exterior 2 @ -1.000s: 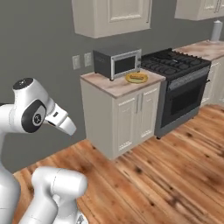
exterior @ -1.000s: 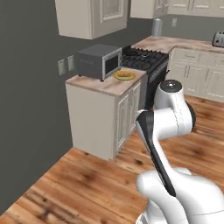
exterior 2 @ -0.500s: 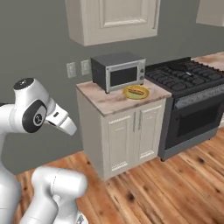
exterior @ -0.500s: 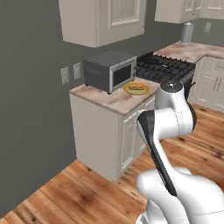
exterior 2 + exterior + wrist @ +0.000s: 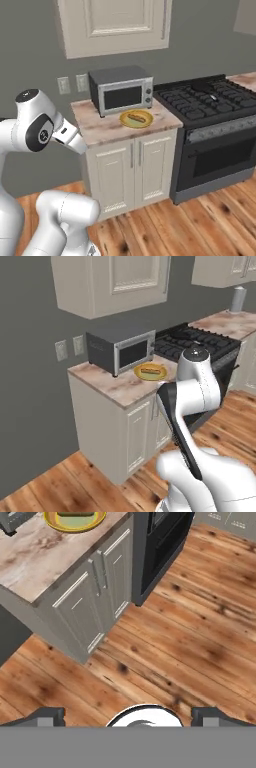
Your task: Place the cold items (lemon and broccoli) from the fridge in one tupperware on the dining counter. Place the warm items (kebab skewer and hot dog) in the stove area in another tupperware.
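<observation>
Currently, the grey wall carries two pale outlets (image 5: 70,84) at far left, with cream upper cabinets (image 5: 117,22) above. Next comes a short marble-topped table (image 5: 102,126) on a cream two-door base cabinet (image 5: 134,172). A grey microwave (image 5: 121,89) stands at the back of this table. Just in front of it, to the right, a yellow plate (image 5: 136,119) holds the hot dog (image 5: 135,118). Touching the table's right side is a black gas stove (image 5: 212,105) with an oven door below. Wood plank flooring (image 5: 190,642) covers the room. In the hand view the gripper (image 5: 130,716) points down at the floor, jaws spread wide apart and empty.
</observation>
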